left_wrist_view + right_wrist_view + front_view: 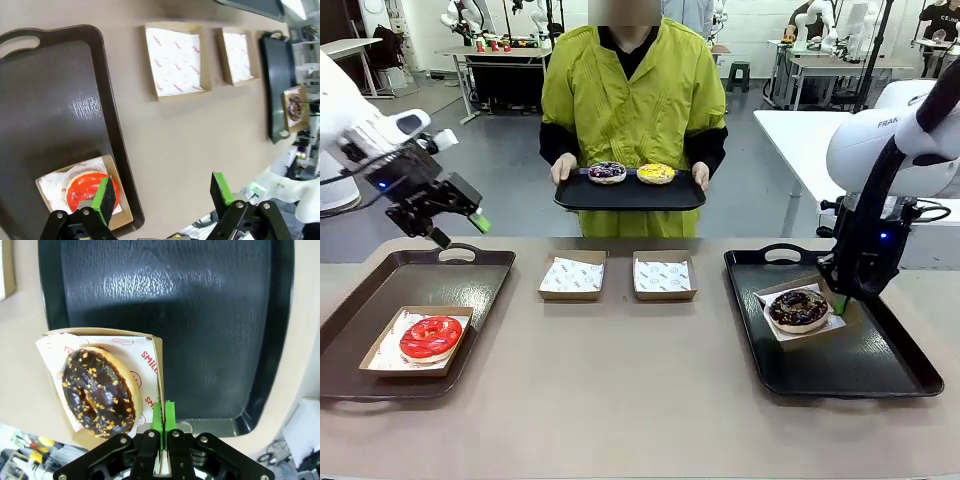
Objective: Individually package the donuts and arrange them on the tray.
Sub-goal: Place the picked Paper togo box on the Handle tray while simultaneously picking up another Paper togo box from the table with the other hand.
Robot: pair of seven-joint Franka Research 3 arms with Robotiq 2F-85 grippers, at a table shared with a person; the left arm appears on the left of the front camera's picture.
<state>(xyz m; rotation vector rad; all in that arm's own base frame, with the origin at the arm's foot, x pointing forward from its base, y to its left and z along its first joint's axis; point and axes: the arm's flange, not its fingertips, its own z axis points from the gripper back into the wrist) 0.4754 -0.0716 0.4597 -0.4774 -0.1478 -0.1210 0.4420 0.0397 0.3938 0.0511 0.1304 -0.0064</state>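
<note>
— On the right tray (880, 375), what have you got?
— I see the chocolate donut (97, 390) in its cardboard box (156, 352), by the tray's left edge, toward the near corner. My right fingers (170, 416) are pinched tight on that box's side wall, with the card between the pads.
— And your left side?
— My left fingers (106, 197) stand wide, holding nothing, raised near the left tray's (370, 300) far edge. The red donut (430, 336) lies boxed near that tray's near right corner.
— The other two?
— The sprinkled donut (607, 172) and yellow donut (655, 173) lie side by side on a black tray (630, 197) that the person holds beyond the bench's (640, 400) far edge. Two paper-lined boxes (572, 276) (663, 275) sit mid-bench, between my trays.
</note>
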